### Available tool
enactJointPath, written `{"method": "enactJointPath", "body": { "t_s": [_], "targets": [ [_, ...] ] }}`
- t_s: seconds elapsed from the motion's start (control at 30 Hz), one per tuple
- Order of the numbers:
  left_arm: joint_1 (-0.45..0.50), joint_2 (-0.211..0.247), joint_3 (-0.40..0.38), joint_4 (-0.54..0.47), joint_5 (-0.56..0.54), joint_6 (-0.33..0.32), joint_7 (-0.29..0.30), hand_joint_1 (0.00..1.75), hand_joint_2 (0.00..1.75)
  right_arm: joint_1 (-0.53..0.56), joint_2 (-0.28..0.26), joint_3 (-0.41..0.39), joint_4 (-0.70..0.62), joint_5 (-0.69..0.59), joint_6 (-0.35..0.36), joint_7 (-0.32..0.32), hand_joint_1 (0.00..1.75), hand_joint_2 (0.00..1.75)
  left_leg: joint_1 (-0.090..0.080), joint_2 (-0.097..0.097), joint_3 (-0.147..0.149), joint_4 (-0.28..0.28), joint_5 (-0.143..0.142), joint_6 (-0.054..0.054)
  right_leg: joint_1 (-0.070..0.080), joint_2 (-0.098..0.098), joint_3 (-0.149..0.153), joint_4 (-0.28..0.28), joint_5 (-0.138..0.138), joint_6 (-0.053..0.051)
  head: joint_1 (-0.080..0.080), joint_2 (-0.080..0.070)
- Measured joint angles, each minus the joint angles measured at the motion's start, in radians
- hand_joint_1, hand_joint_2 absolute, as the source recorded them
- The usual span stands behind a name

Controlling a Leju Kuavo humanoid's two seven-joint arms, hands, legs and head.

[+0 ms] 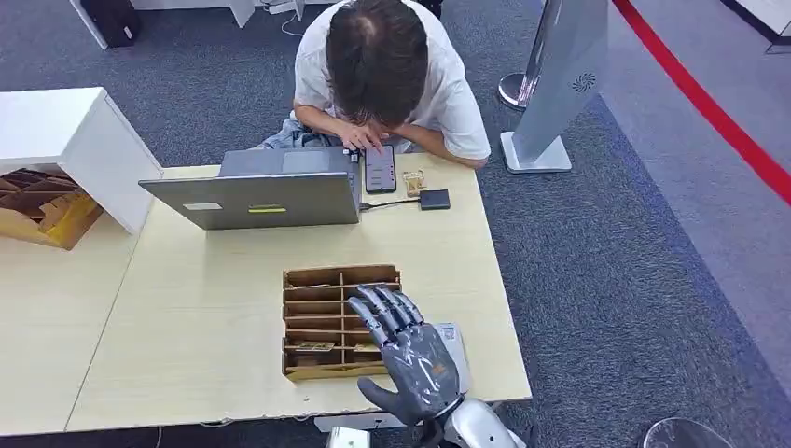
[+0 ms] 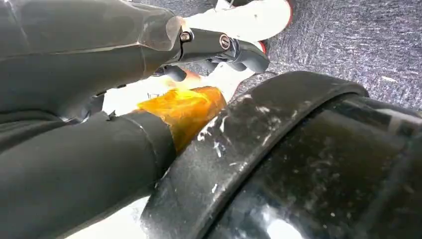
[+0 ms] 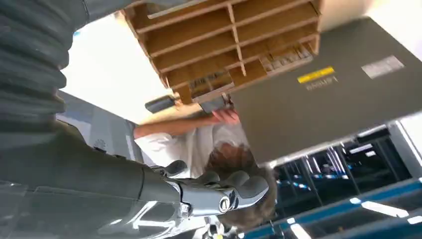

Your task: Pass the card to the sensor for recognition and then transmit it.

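The right hand [image 1: 410, 350] hovers with fingers spread, holding nothing, over the wooden card rack [image 1: 317, 322]. A card [image 1: 315, 346] lies in a near slot, at 9 o'clock from the palm. It should dip gently, pinching just 1 card. The left hand [image 2: 149, 45] hangs low; I cannot tell its grip.

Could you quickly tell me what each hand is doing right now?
Left hand: cannot be told.
Right hand: open, fingers apart above the wooden tray, holding nothing.

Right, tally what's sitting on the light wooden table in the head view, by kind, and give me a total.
Laptop: 1
Phone: 1
Small black box on a cable: 1
Wooden divider tray: 1
White sensor beside the tray, partly under the right hand: 1
Small brownish item by the phone, too small to identify: 1
Total: 6
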Motion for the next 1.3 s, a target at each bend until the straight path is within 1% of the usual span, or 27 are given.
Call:
{"method": "enactJointPath", "body": {
  "t_s": [0.1, 0.4, 1.07, 1.3],
  "targets": [
    [-0.002, 0.0, 0.0, 0.0, -0.006, 0.0, 0.0, 0.0, 0.0, -0.006, 0.0, 0.002, 0.023, 0.027, 0.008, 0.024, 0.0, 1.75, 0.0, 0.0, 0.0, 0.0, 0.0, 0.0, 0.0, 0.0, 0.0, 0.0, 0.0, 0.0, 0.0, 0.0],
    [-0.007, -0.001, 0.0, 0.0, -0.016, -0.003, 0.003, 0.0, 0.0, -0.014, 0.0, 0.008, 0.082, 0.053, 0.022, 0.047, 0.0, 1.75, 0.0, 0.0, 0.0, 0.0, 0.0, 0.0, 0.0, 0.0, 0.0, 0.0, 0.0, 0.0, 0.0, 0.0],
    [-0.011, -0.005, 0.0, 0.0, -0.027, -0.009, 0.01, 0.0, 0.0, -0.033, 0.008, 0.016, 0.135, 0.063, 0.043, 0.066, 0.0, 1.75, 0.0, 0.0, 0.0, 0.0, 0.0, 0.0, 0.0, 0.0, 0.0, 0.0, 0.0, 0.0, 0.0, 0.0],
    [-0.014, -0.006, 0.0, 0.0, -0.035, -0.014, 0.011, 0.0, 0.0, -0.046, 0.018, 0.021, 0.152, 0.065, 0.064, 0.071, 0.0, 1.75, 0.0, 0.0, 0.0, 0.0, 0.0, 0.0, 0.0, 0.0, 0.0, 0.0, 0.0, 0.0, 0.0, 0.0]
  ]
}}
